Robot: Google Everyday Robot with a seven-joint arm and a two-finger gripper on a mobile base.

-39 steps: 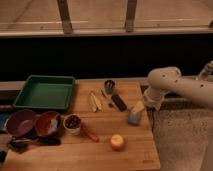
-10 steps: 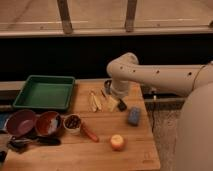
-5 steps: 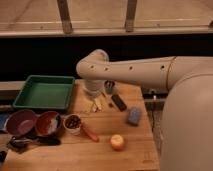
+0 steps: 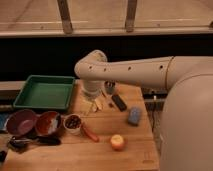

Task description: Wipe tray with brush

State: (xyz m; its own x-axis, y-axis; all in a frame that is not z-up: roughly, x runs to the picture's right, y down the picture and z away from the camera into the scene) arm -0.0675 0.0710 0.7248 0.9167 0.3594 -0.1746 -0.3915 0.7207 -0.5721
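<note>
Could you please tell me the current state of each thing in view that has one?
tray: flat, empty.
purple bowl: upright, looks empty.
red bowl: upright.
small cup: upright, dark contents.
brush: lying in front of the red bowl, not held.
gripper: beside the tray's right rim, apart from the brush.

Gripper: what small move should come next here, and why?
Probably swing the gripper toward the near left, to above the brush. The gripper hangs just right of the tray, while the brush that the wiping needs lies apart, in front of the bowls, not yet picked up.
</note>
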